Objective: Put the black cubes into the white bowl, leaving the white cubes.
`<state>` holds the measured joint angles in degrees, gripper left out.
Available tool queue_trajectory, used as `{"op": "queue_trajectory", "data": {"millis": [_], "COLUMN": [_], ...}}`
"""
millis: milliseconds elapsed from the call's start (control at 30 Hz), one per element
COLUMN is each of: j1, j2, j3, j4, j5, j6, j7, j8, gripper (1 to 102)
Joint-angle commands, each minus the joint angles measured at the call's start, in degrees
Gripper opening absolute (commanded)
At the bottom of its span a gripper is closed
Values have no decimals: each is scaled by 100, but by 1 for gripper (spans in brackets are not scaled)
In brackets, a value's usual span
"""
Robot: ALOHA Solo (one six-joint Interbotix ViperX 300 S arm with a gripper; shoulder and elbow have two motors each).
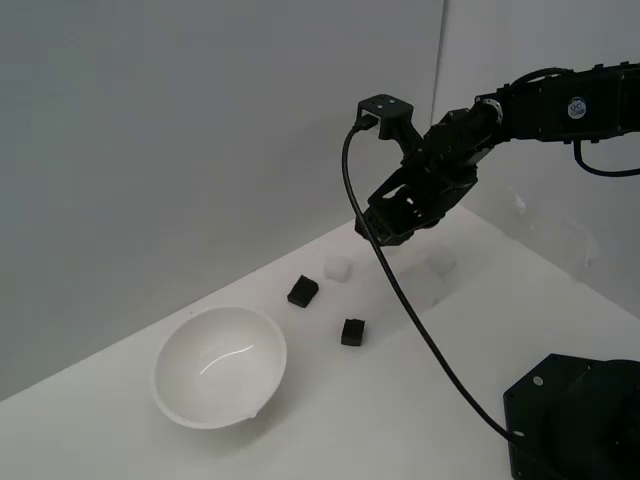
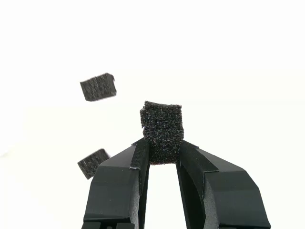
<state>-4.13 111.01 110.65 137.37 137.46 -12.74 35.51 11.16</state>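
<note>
- Exterior view: plain matte white tabletop (image 1: 420,400), running back to a pale grey wall (image 1: 180,130); a vertical seam or corner in the wall shows near the arm. Even, soft light, no hard shadows.
- Large round glossy white bowl (image 1: 220,366) sits on the table toward the exterior view's left, open side tipped slightly toward the camera, inside bare as far as visible.
- Two small matte black foam cubes on the table to the bowl's right in that view: one (image 1: 303,291) just behind the bowl's far rim, the other (image 1: 352,332) nearer the camera. Apart from each other and from the bowl.
- One small white translucent cube (image 1: 338,268) beside the rear black cube, faint against the surface. Another pale block shape (image 1: 437,268) under the arm, too washed out to be sure of.
- Black robot arm (image 1: 540,110) reaches in from the exterior view's right, raised above the table; black cable (image 1: 400,290) hangs from it down to a black base block (image 1: 575,420).
- Wrist view: black gripper (image 2: 162,152) clamped on a third black foam cube (image 2: 162,131), pinched between both fingertips (image 2: 141,155), the cube sticking out past them. The two loose black cubes show beyond it; background blown out white.
</note>
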Motion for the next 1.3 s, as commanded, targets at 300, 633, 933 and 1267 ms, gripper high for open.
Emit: {"op": "queue_trajectory", "data": {"millis": [300, 633, 933, 1267], "j1": [-308, -387, -387, -404], "j2": [290, 281, 255, 202], "j3": [308, 299, 281, 229], "j4": [-255, -457, -624, -765], "j5": [-290, -492, -668, -809], "j6": [-105, -149, -255, -378], "j7": [220, 237, 255, 255], "j8": [-18, -53, -97, -123], "gripper": [3, 3, 3, 3]}}
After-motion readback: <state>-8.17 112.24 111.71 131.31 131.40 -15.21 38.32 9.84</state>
